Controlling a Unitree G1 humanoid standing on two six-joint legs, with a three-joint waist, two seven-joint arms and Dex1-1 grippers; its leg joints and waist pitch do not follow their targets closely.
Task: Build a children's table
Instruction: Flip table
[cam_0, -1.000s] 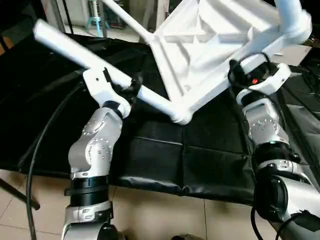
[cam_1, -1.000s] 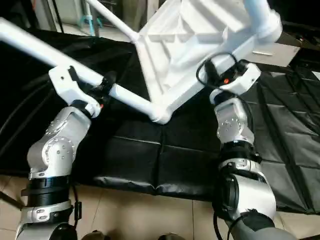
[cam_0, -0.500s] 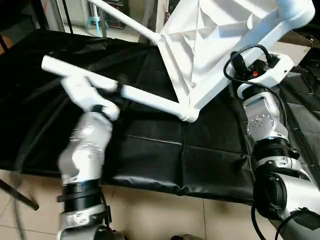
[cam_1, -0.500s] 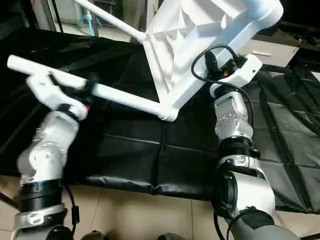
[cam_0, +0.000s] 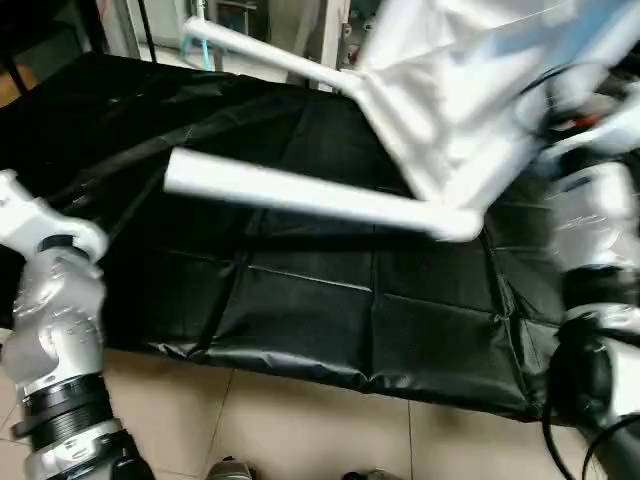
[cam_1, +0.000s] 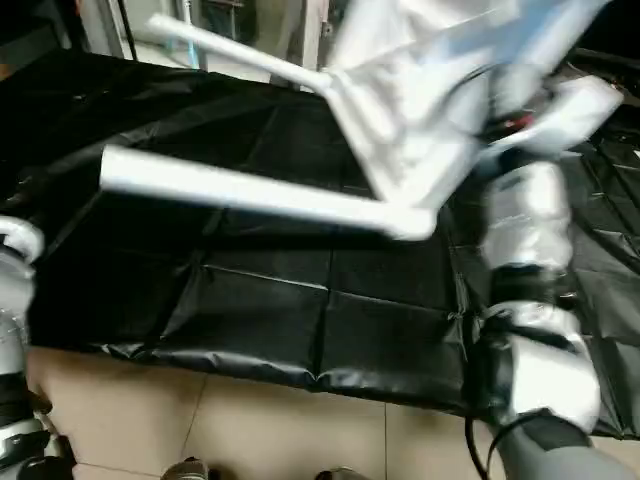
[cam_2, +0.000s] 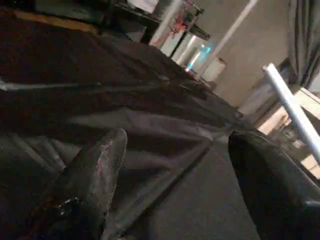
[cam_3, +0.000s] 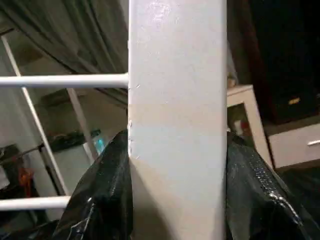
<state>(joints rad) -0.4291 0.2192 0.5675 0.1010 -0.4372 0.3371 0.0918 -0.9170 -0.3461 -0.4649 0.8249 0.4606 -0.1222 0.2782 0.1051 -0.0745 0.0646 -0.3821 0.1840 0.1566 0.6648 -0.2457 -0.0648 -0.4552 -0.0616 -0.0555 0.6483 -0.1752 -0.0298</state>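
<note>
The white tabletop (cam_0: 450, 100) is tilted up at the upper right, blurred. One long white leg (cam_0: 300, 195) juts leftward from its lower corner socket (cam_0: 455, 222), over the black sheet. A second leg (cam_0: 270, 58) sticks out at the back. My right gripper (cam_3: 177, 145) is shut on a white edge bar (cam_3: 177, 75) of the tabletop, which fills the gap between its black fingers (cam_3: 107, 190). My right arm (cam_0: 590, 200) is blurred beneath the top. My left gripper (cam_2: 175, 145) is open with nothing between its fingers (cam_2: 100, 165). My left arm (cam_0: 50, 300) is at the far left, apart from the leg.
A black creased sheet (cam_0: 330, 300) covers the work surface, its front edge meeting a tiled floor (cam_0: 300, 420). Metal stands and pale furniture (cam_0: 230, 15) are at the back. In the right wrist view, thin white rods (cam_3: 60, 80) cross the background.
My left gripper has let go of the near leg and swung left and down, away from it. The tabletop and right arm have shifted right.
</note>
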